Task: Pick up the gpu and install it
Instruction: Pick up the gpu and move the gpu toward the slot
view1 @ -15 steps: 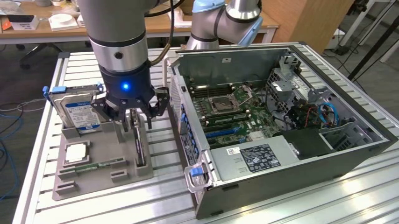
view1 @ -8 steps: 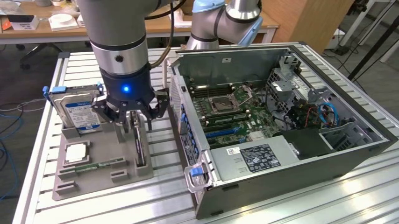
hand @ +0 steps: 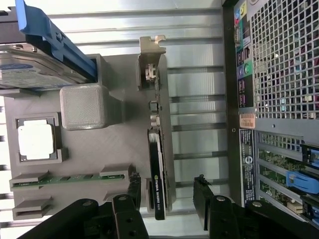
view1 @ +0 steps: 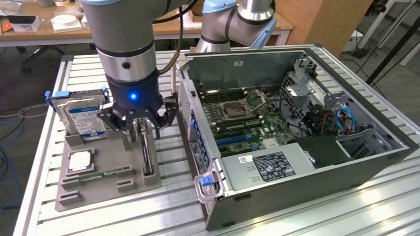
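- The gpu (view1: 147,157) (hand: 162,149) is standing on its long edge in a slot of the grey tray (view1: 108,189) (hand: 124,149), on the side of the tray nearest the case (view1: 315,162) (hand: 284,59)
- Its silver bracket (hand: 151,50) is sitting at the end farthest from the claw
- The claw (view1: 143,133) (hand: 167,186) is hanging just above the gpu with its jaws spread wide, one finger (hand: 132,191) on each side of the card; in the wrist view a gap is showing on both sides, so nothing is being gripped
- A memory stick (view1: 105,173) (hand: 70,180) is standing on its long edge in the tray, and a processor (view1: 78,161) (hand: 36,140) is sitting in a square pocket near it
- A hard drive (view1: 82,117) (hand: 30,69) with a blue label is standing upright at the tray's far end
- The case is lying open on the exterior view's right, just beside the tray, with its motherboard (view1: 246,115) showing
- Tray and case are both resting on the slatted metal bench (view1: 295,216) (hand: 194,50)
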